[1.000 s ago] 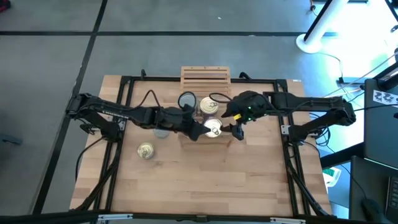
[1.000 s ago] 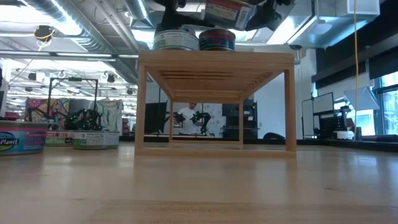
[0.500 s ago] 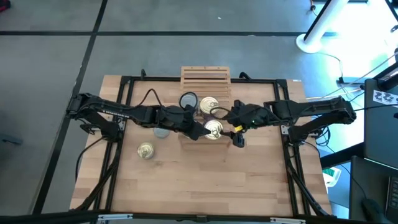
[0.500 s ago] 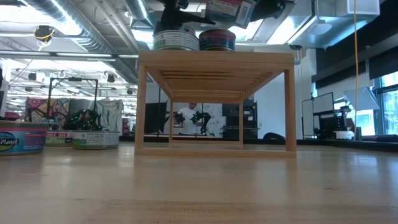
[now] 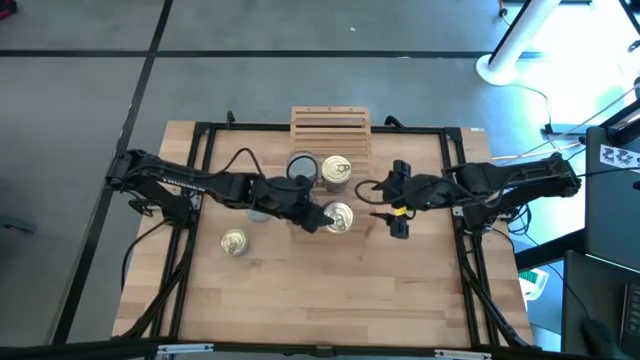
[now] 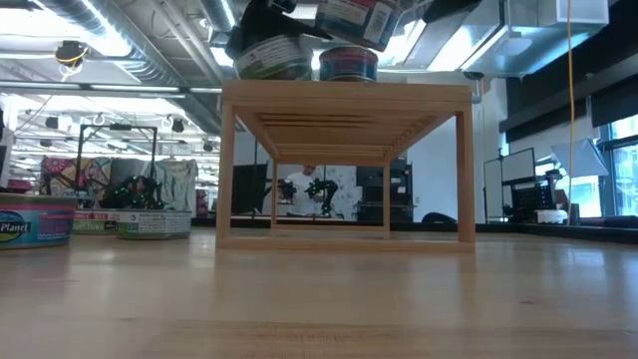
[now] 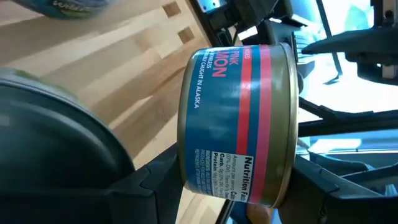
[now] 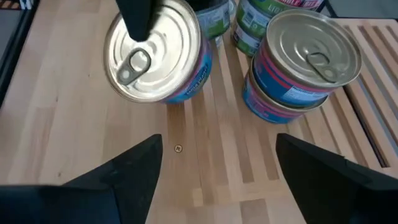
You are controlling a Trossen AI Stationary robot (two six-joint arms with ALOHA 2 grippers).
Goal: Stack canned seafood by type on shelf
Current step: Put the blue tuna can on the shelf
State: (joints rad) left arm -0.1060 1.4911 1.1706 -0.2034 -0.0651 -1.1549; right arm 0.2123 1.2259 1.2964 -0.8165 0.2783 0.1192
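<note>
- The left claw (image 5: 322, 217) is clamped on a golden-topped tin (image 5: 339, 217) by its sides, holding it tilted just above the shelf (image 5: 330, 122) near its front edge — probably to bring it over the matching golden-topped stack (image 5: 336, 170) behind it.
- The right claw (image 5: 396, 197) hangs with its fingers wide apart and empty, off the shelf's right side.
- A grey-blue-topped stack (image 5: 301, 167) stands beside the golden one on the shelf — types kept apart.
- One loose golden tin (image 5: 234, 241) waits on the worktop (image 5: 300, 300) toward its left front; a grey-blue tin (image 5: 259, 211) lies partly under the left arm.
- The held tin's blue, red-banded label reads "PINK", "CAUGHT IN ALASKA" and "Nutrition".
</note>
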